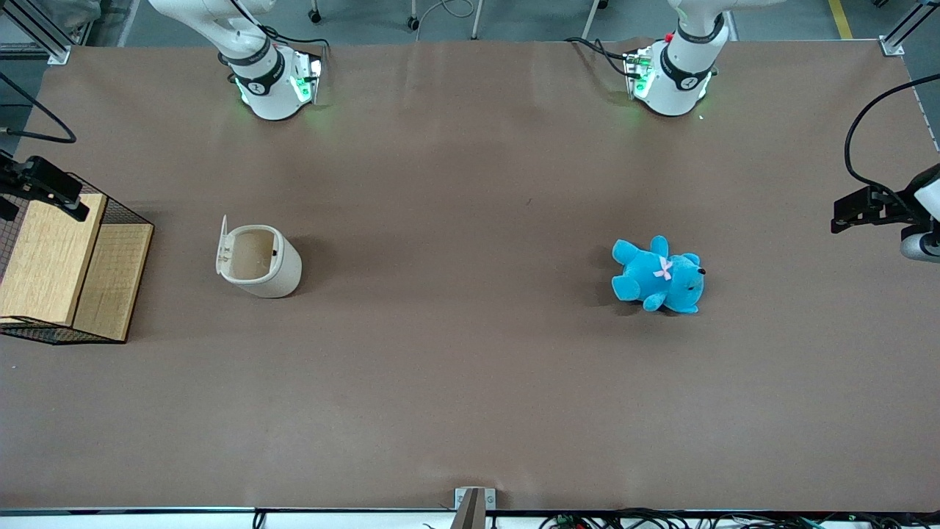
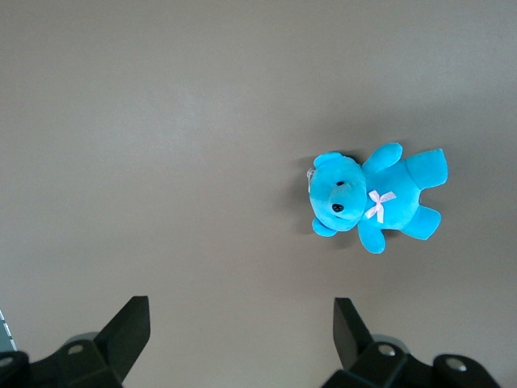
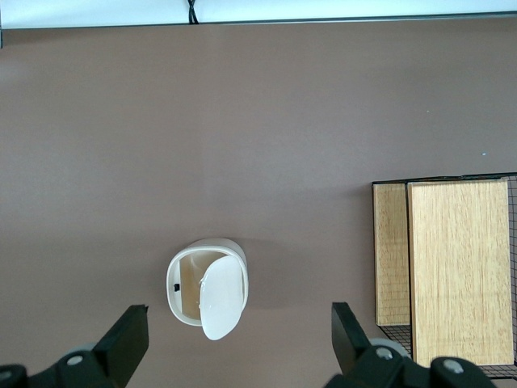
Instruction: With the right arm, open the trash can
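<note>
The right arm's gripper [image 3: 234, 335] hangs high above the brown table [image 1: 470, 382], its two black fingers [image 3: 128, 335] spread wide apart and holding nothing. Below it stands the cream-white trash can [image 1: 261, 261], lid [image 1: 221, 246] swung up and open. A wire rack with wooden shelves [image 1: 44, 257] sits beside it; a blue teddy bear [image 1: 659, 275] lies toward the parked arm's end.

Even overhead light, bright and sharp; soft shadows hug the trash can [image 1: 258, 260] below the gripper [image 3: 234, 343], whose fingers [image 3: 125, 339] spread, slightly blurred.
</note>
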Robot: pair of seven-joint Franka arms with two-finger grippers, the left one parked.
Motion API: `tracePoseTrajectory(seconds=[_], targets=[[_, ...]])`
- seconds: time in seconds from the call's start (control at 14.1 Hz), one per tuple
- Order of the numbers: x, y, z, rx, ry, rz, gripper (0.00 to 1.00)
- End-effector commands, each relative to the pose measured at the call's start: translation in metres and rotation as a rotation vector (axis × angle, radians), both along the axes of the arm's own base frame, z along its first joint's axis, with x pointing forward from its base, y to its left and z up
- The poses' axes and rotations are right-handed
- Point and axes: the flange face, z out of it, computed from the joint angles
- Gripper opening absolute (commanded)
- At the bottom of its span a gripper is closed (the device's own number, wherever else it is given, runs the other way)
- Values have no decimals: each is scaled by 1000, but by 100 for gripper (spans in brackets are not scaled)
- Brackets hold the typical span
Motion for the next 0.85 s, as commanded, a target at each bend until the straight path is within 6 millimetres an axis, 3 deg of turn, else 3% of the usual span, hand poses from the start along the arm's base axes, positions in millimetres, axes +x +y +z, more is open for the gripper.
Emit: tracePoseTrajectory(seconds=[0.0, 0.78], targets=[[-8, -2, 7, 4, -9, -14, 100], [-8, -6, 12, 3, -18, -20, 100]])
